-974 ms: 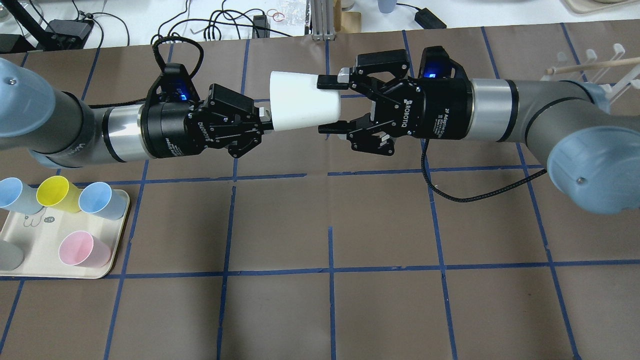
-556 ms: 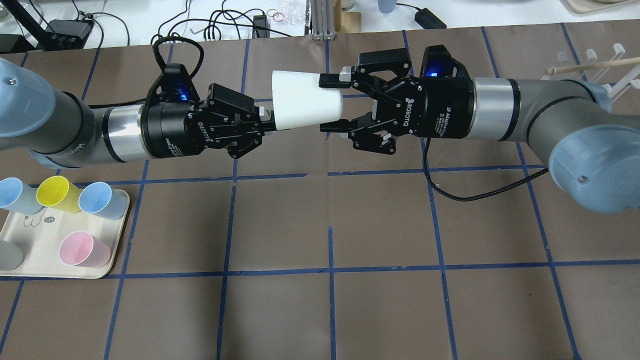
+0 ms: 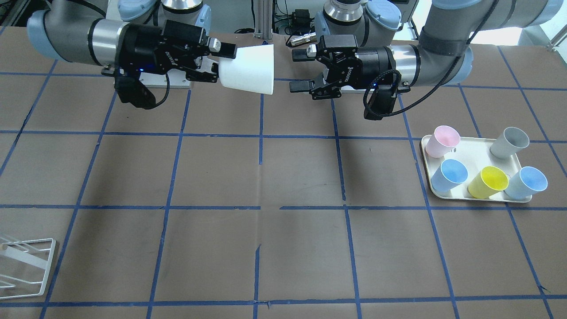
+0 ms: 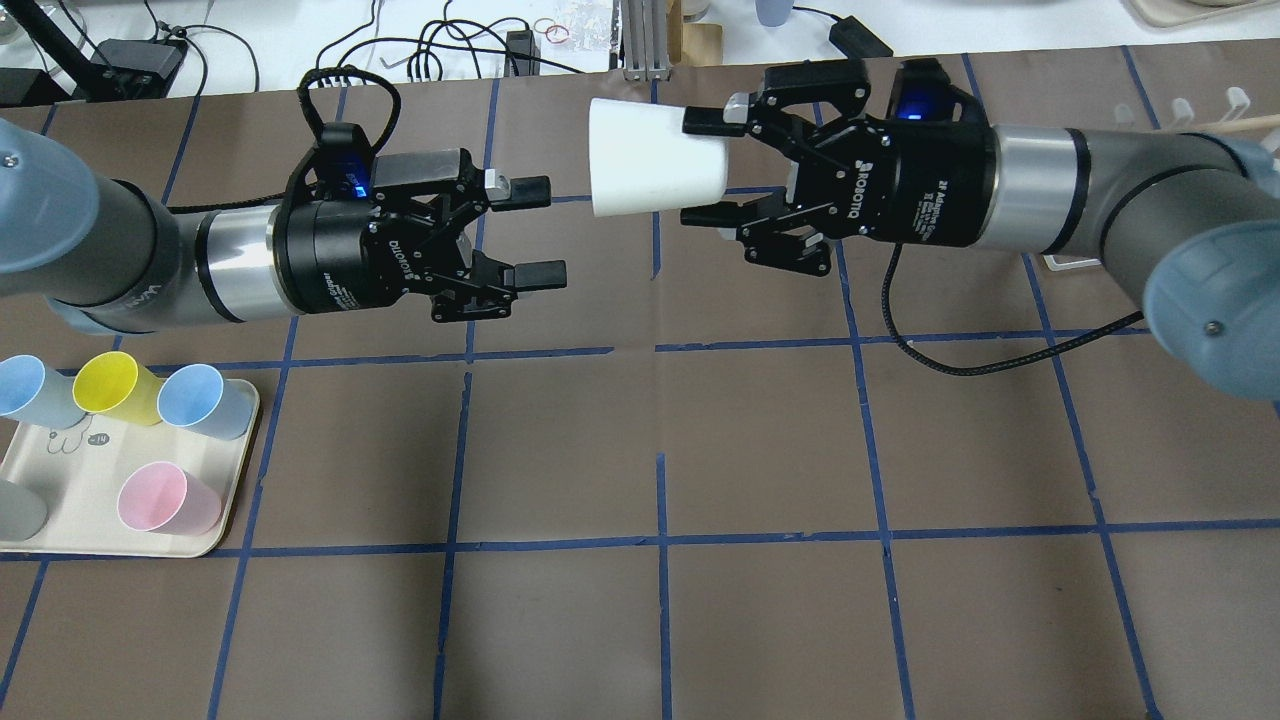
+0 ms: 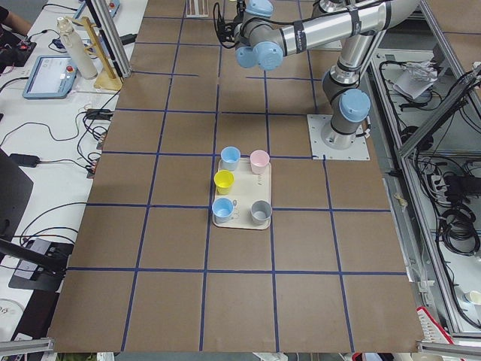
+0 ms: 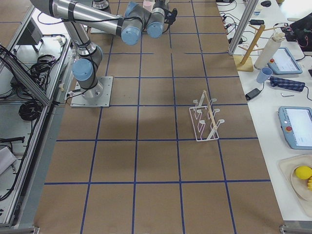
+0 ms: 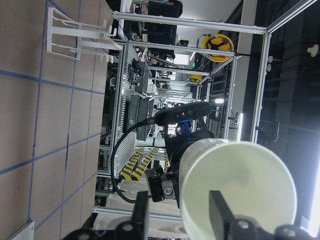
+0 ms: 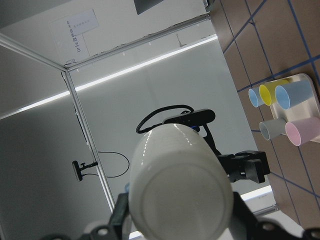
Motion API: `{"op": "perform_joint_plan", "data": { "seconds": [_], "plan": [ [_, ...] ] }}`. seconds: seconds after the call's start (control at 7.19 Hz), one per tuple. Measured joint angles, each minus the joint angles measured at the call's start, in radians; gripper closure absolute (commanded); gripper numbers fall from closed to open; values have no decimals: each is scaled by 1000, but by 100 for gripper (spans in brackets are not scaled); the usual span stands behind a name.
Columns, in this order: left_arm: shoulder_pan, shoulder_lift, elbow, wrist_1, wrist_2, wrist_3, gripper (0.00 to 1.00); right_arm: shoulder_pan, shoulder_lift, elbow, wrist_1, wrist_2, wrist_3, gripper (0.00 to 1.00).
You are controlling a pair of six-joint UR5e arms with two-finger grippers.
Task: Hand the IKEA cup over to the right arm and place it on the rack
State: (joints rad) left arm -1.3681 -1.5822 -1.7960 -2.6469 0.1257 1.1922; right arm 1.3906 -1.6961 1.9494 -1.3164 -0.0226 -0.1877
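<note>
The off-white IKEA cup (image 4: 650, 170) lies sideways in the air, held at its narrow base by my right gripper (image 4: 690, 168), which is shut on it. Its open mouth faces my left gripper (image 4: 548, 230), which is open and empty, a short gap to the left of the cup. In the front-facing view the cup (image 3: 248, 70) sits in the right gripper (image 3: 223, 62), with the open left gripper (image 3: 294, 71) apart from it. The left wrist view looks into the cup's mouth (image 7: 235, 190); the right wrist view shows its base (image 8: 180, 190). The white wire rack (image 6: 205, 119) stands on the table at the robot's right (image 3: 22, 266).
A cream tray (image 4: 80, 490) at the left front holds pink (image 4: 165, 497), yellow (image 4: 115, 385), grey and two blue cups. A black cable (image 4: 960, 365) hangs from the right wrist. Cables and boxes lie beyond the table's far edge.
My left gripper has opened and let go of the cup. My right gripper has carried the cup to the right and slightly away.
</note>
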Motion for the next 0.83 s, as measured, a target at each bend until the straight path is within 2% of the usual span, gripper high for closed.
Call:
{"op": "perform_joint_plan", "data": {
  "seconds": [0.28, 0.42, 0.56, 0.83],
  "plan": [
    [11, -19, 38, 28, 18, -94, 0, -104, -1, -26, -1, -113, 2, 84],
    [13, -31, 57, 87, 58, -160, 0, -151, -1, -62, -6, -249, 2, 84],
    [13, -39, 62, 186, 130, -244, 0, -182, -2, -115, -10, -426, -2, 84],
    [11, -52, 57, 453, 332, -441, 0, -210, -3, -227, -56, -750, -41, 85]
  ]
}}
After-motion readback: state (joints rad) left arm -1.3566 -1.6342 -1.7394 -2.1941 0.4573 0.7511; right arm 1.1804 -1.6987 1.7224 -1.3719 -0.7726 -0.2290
